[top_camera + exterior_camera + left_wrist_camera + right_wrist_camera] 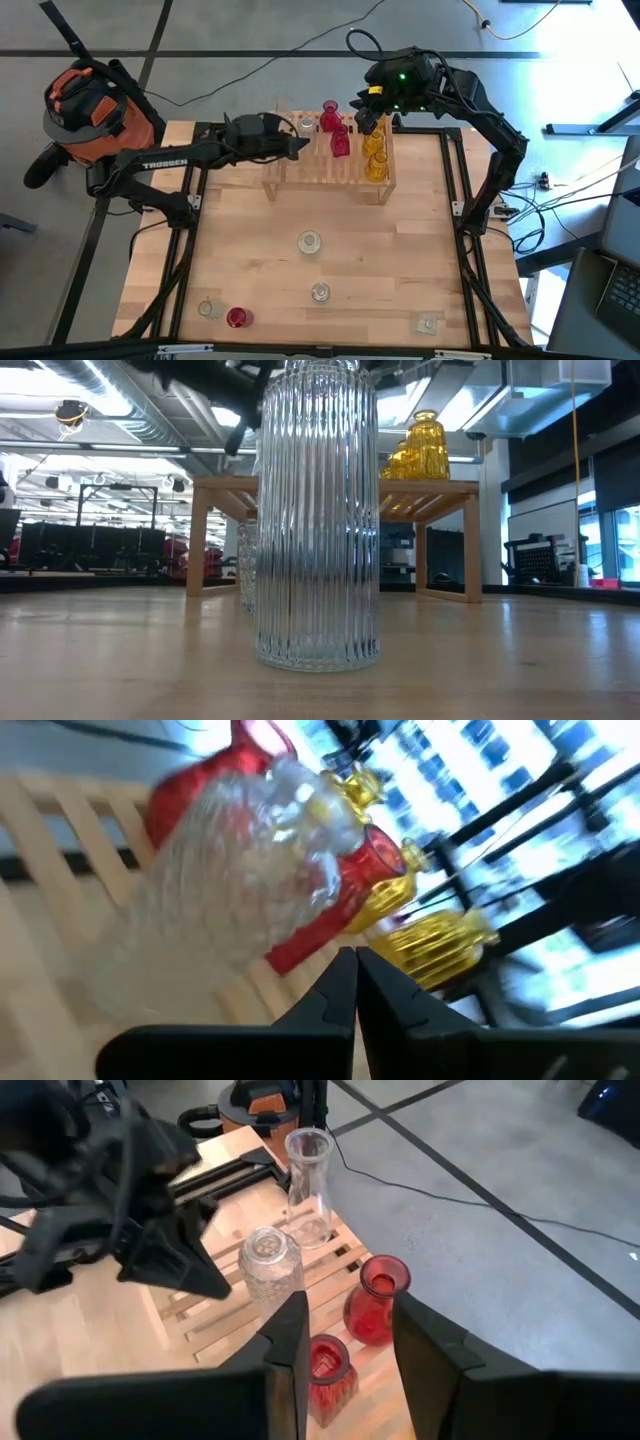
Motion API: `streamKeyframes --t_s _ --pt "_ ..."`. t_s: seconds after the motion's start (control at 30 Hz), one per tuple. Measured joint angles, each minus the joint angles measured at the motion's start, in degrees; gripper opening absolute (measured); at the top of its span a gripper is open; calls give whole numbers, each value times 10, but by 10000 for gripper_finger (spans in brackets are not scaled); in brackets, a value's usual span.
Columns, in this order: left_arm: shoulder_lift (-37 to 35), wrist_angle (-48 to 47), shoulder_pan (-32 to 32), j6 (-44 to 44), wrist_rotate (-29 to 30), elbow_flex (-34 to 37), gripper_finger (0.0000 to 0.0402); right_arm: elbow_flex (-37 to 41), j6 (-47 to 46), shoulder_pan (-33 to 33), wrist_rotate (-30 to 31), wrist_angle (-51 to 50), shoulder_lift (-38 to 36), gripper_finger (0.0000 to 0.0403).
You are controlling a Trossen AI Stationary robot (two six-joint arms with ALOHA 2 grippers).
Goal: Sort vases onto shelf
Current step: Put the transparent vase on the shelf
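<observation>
I see the left gripper (303,147), jaws shut and empty, beside a blurred clear vase (240,880) on the shelf (290,175), and the right gripper (368,117), jaws narrow, over the yellow vases (376,155) (its grip hidden).

Both our arms are reaching toward the far edge of the table.

We are stretching our left arm in from the left side, low and nearly level, with the left gripper (300,147) pointing toward the middle and its fingers (352,988) pressed together. We are bending our right arm at the elbow and folding it back from the right side, the right gripper (368,118) hanging with its fingers (290,1340) parted.
</observation>
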State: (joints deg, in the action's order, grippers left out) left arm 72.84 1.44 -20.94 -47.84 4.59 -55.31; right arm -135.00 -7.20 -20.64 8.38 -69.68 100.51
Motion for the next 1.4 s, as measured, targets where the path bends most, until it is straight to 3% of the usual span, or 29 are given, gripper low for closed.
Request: streamKeyframes --t_s 0.1,0.27,0.53,0.77,1.4 --pt "6 -70 3 58 6 -44 0 0 0 0 0 -8 0 99" --pt "9 -123 8 84 2 -51 0 0 0 0 0 -10 0 99" --pt "43 -119 29 105 38 -45 0 0 2 0 0 -10 0 99" --pt "64 -117 37 111 108 -45 0 0 1 0 0 -26 0 99" --pt "87 -80 -5 137 109 -45 0 0 1 0 1 -36 0 99"
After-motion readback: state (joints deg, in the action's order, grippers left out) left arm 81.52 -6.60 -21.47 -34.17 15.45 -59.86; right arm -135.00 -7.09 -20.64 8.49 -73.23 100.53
